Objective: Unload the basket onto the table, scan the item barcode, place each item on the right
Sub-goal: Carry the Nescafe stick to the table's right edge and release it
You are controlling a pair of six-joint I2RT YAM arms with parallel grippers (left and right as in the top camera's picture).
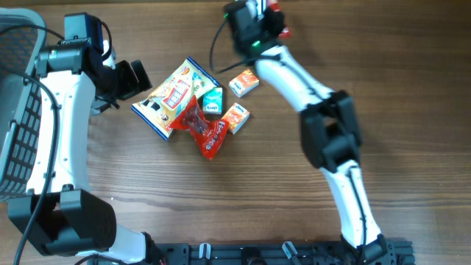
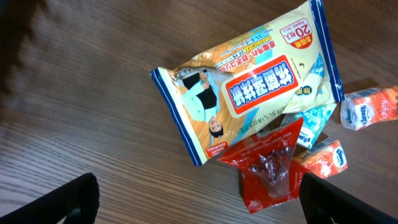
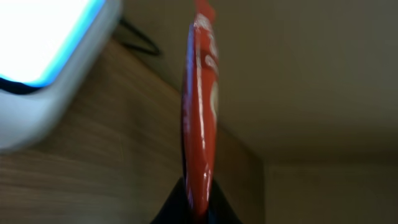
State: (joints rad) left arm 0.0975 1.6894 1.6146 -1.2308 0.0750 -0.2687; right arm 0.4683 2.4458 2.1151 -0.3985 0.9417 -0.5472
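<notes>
At the left of the bench (image 1: 412, 88), the left claw (image 1: 132, 77) hangs wide open just beside a wipes pack (image 1: 171, 97). A red pouch (image 1: 208, 132) touches that pack, with 3 small packets (image 1: 236, 118) near it. At the bench's back edge, the right claw (image 3: 196, 208) is clamped on a thin red item (image 3: 199, 112), seen edge-on, near a glowing white device (image 3: 37, 68).

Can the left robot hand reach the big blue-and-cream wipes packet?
Probably yes. The open left gripper hovers just beside the flat blue-edged wipes packet, and nothing lies between them. The red plastic bag overlaps the packet's far edge.
</notes>
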